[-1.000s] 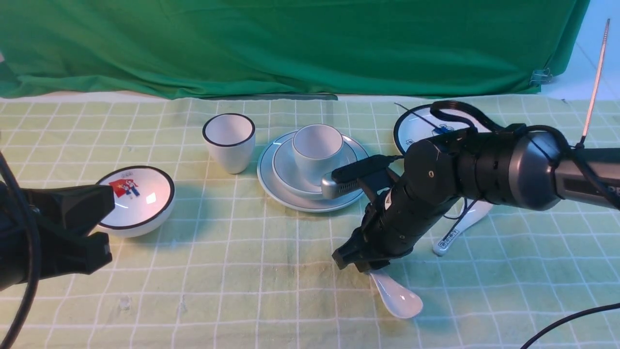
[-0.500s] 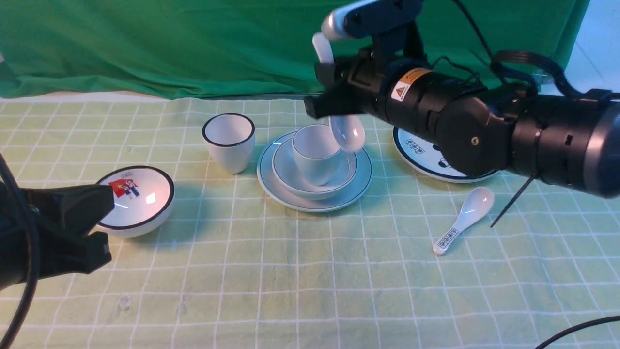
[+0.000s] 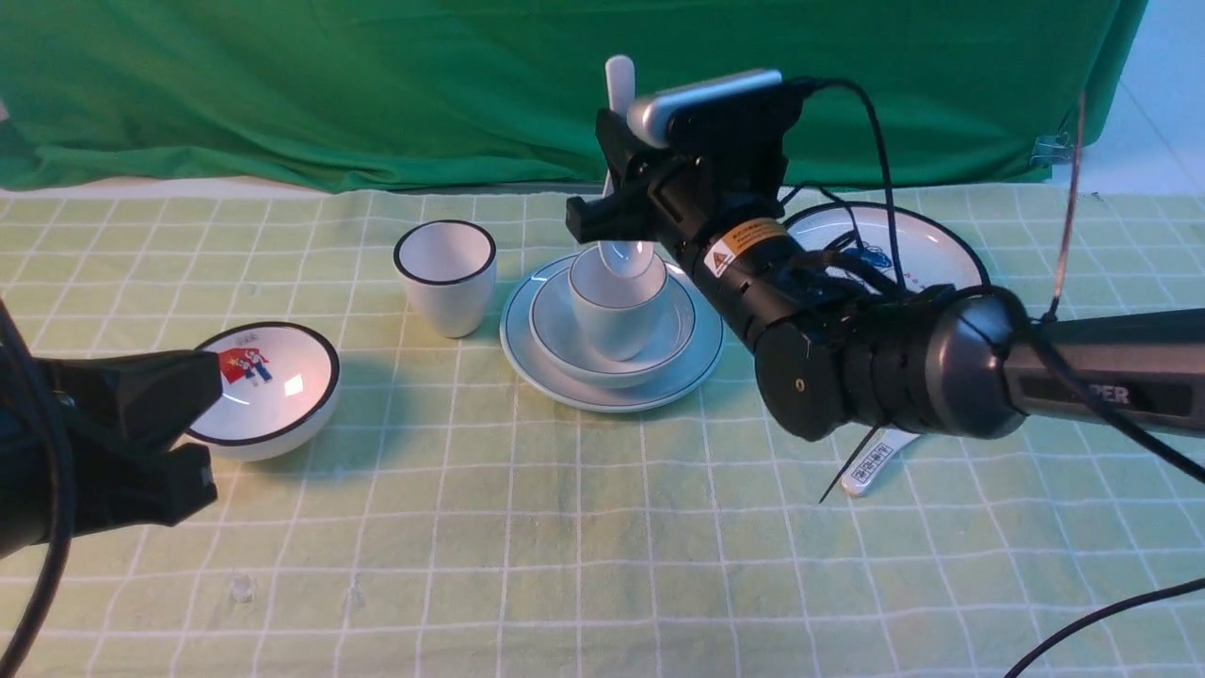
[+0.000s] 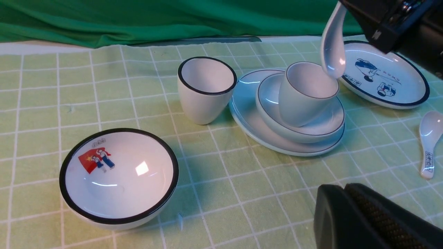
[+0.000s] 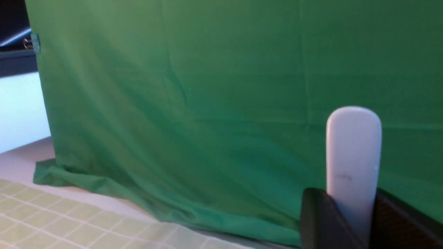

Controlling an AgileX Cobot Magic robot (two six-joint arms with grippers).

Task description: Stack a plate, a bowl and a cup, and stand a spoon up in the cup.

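The plain plate carries the plain bowl, and the plain cup stands in the bowl. They also show in the left wrist view: plate, bowl, cup. My right gripper is shut on the handle of the plain white spoon and holds it upright. The spoon's scoop hangs over the cup's rim. The handle tip shows between the jaws in the right wrist view. My left gripper is shut and empty, high at the near left.
A black-rimmed cup stands left of the stack. A black-rimmed bowl with a red picture sits near my left gripper. A cartoon plate lies back right. A printed-handle spoon lies near the right arm. Green backdrop behind.
My right gripper lifted the plain spoon off the cloth, carried it up and back, and turned it upright over the cup. The left arm has not moved.
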